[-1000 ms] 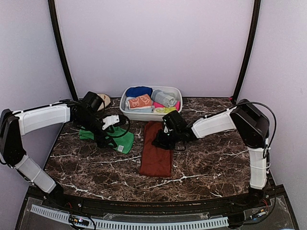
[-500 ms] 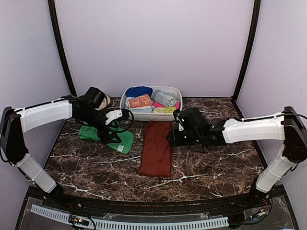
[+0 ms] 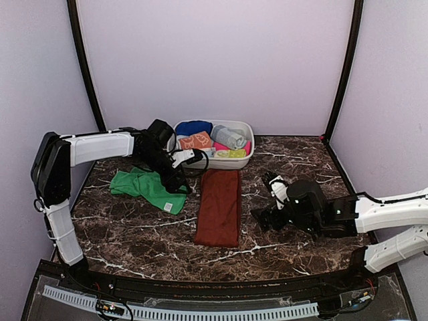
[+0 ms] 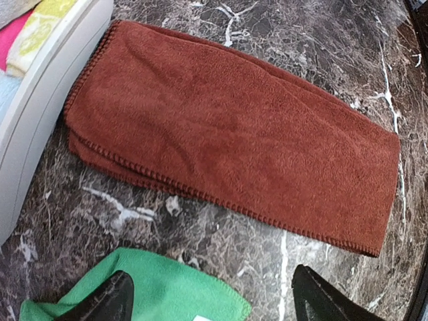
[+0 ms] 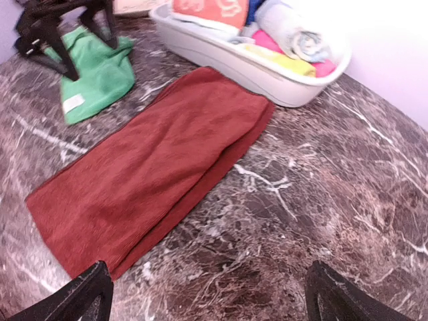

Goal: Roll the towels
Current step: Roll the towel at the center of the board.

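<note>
Rust-brown towel (image 3: 219, 207) flat, long axis near-to-far; left pincer (image 4: 214, 294), right pincer (image 5: 214, 291) both gaping, empty.

No writing can be read in any view. The green towel (image 5: 100, 77) carries a small white tag (image 5: 72, 103), whose face shows faint marks (any print is too small to read). The orange towel (image 3: 195, 141) in the basin (image 3: 208, 161) bears cream figures, not letters.

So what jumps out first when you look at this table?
A long rust-brown towel lies flat in the middle of the dark marble table. Left of it sits a crumpled bright green towel, and at the back a white basin is packed with colourful rolled towels.
</note>
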You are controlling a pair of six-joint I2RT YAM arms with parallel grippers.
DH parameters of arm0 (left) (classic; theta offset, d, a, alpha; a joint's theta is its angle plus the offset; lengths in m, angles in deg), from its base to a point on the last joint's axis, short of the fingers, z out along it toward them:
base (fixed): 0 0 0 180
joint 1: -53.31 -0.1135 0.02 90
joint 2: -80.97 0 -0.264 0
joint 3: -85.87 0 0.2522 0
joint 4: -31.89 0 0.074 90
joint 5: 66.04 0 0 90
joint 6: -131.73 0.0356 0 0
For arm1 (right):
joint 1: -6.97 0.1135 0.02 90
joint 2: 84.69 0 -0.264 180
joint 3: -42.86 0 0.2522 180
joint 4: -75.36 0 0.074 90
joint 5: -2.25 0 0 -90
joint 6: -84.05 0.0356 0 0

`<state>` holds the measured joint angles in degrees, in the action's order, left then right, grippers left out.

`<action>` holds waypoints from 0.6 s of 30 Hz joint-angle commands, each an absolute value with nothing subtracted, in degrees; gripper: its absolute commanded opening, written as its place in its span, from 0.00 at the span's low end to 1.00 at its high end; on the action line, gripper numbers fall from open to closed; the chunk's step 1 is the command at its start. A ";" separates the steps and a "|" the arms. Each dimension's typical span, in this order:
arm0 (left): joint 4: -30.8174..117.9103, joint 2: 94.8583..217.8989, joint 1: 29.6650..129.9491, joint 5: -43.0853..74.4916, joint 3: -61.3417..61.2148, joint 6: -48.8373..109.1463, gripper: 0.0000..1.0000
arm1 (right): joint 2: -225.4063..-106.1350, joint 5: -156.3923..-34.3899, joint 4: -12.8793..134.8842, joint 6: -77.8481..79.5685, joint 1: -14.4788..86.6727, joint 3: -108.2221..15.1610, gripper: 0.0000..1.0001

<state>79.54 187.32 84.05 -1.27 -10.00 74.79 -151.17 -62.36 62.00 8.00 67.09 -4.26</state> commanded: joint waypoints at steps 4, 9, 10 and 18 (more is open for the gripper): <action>78.81 194.28 88.18 -0.79 -17.94 73.75 0.84 | -155.34 -69.06 63.29 -14.63 77.58 -5.61 0.97; 78.60 199.97 91.89 -0.53 -23.57 73.09 0.84 | -163.83 -69.79 62.66 -24.97 83.06 -9.06 0.87; 78.67 200.87 92.22 -0.60 -24.57 72.89 0.84 | -165.49 -69.66 62.99 -26.36 83.28 -9.76 0.84; 77.54 206.26 94.41 1.41 -26.87 73.90 0.84 | -174.92 -68.84 70.21 -31.99 83.47 -11.69 0.67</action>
